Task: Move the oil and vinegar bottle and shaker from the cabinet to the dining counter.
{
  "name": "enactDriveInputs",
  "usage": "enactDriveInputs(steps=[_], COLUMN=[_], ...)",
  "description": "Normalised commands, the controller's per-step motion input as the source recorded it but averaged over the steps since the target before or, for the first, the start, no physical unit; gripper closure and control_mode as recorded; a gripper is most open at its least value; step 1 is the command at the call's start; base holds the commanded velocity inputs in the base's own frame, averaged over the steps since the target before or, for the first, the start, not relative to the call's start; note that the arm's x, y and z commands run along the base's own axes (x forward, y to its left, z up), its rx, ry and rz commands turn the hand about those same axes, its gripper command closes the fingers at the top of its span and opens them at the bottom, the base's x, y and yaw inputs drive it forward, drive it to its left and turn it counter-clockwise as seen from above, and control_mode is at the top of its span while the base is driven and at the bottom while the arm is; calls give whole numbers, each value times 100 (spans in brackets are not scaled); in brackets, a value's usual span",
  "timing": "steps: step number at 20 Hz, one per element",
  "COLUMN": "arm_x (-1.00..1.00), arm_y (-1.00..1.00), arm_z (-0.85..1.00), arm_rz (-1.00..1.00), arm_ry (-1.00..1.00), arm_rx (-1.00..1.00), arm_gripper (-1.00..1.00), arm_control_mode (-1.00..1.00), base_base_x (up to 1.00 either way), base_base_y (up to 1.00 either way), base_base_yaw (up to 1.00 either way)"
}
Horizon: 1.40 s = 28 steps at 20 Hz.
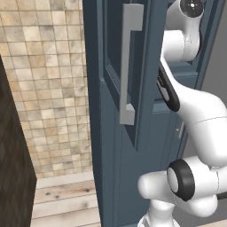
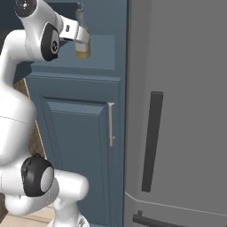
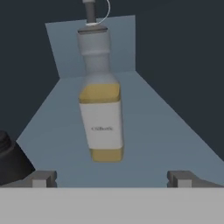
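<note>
Pincer is seen spread wide, nothing held, tips on either side just short of the oil and vinegar bottle. Bottle is stood upright on the cabinet shelf: clear glass, yellow liquid, white label, grey neck. Dark shaker is seen at its left, apart from it.

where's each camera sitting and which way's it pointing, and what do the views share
Left base view: behind the arm's left, facing the open cabinet door with its bar handle; white arm at right.
Right base view: behind the arm's right, facing the cabinet and a grey fridge; arm at left, reaching the oil and vinegar bottle.
Hand view: on the hand, looking into the shelf; open gripper before the bottle, shaker at left.
Shared: right base and hand views show the bottle.
</note>
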Motion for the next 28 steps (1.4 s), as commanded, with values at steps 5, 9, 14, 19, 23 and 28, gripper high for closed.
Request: enactDriveInputs(steps=[5,9,14,19,23,28], arm_x=[13,9,5,0,4,10], arm_y=[0,0,5,2,0,0], arm_z=[0,0,0,-3,-8,-8], arm_rz=[-3,-2,0,0,0,0], arm_ry=[2,0,0,0,0,0], arm_rx=[0,0,0,0,0,0], arm_gripper=[-100,-100,-100,-100,-100,-100], arm_control_mode=[-100,-100,-100,-100,-100,-100], base_base_x=[0,0,0,0,0,0], base_base_y=[0,0,0,0,0,0], base_base_yaw=[0,0,0,0,0,0])
